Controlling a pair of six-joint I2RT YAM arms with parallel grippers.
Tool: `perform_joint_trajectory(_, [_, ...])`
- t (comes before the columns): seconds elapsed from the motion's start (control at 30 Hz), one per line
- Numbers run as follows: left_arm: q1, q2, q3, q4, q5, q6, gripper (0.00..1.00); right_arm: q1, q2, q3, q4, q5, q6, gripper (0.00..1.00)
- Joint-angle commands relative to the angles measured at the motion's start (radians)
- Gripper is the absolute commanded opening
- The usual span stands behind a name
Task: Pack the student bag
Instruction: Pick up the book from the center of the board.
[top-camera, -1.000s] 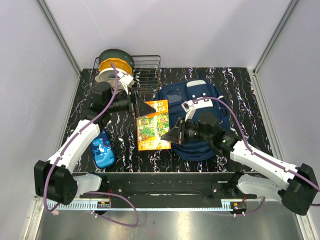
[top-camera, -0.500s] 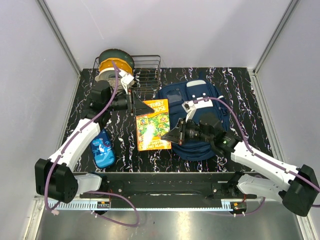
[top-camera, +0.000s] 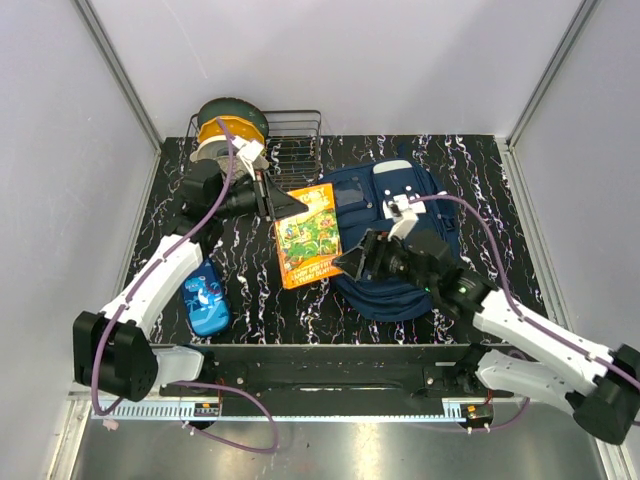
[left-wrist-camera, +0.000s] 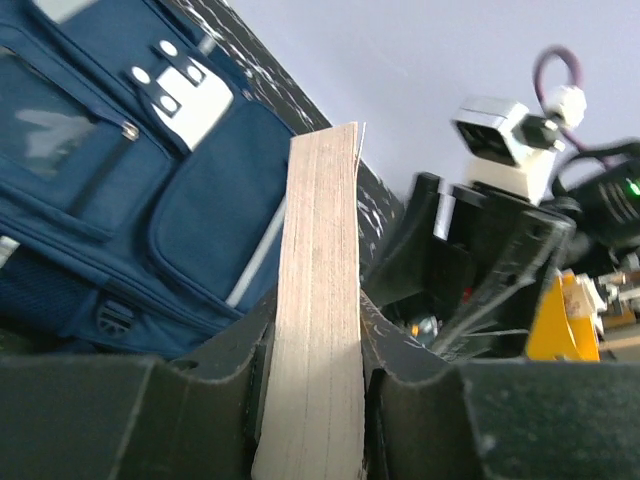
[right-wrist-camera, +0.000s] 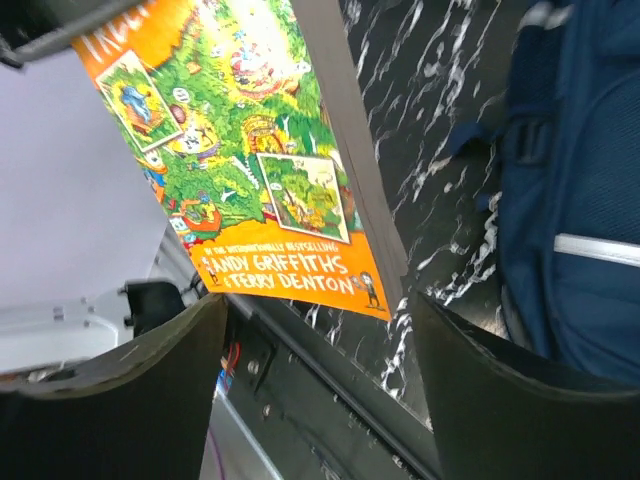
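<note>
Orange book (top-camera: 309, 236) pinched by left gripper (top-camera: 287, 205) (beside student bag (top-camera: 365, 187)); right gripper (top-camera: 353, 264) gapes.

I see a black marbled worktop (top-camera: 250, 290). Lying on it: bag (top-camera: 350, 190) centre-right, wire basket (top-camera: 300, 150) at back left, blue case (top-camera: 207, 297) near left.

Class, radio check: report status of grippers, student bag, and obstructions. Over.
Left gripper clamped on book. Right gripper open beside it. Student bag flat, book overlapping its edge.
</note>
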Motion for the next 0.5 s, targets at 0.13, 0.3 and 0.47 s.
perform_joint_trajectory(0.13, [0.045,0.054,0.076,0.352,-0.213,-0.292,0.00,0.002,-0.280,-0.085,-0.038,0.293,0.154,0.90])
perform_joint_trajectory(0.3, [0.045,0.113,0.066,0.630,-0.248,-0.511,0.00,0.002,-0.297,-0.137,0.023,0.261,0.339,0.91])
perform_joint_trajectory(0.47, [0.040,0.171,0.047,0.816,-0.234,-0.639,0.00,0.002,-0.205,-0.243,0.350,0.184,0.444,0.93])
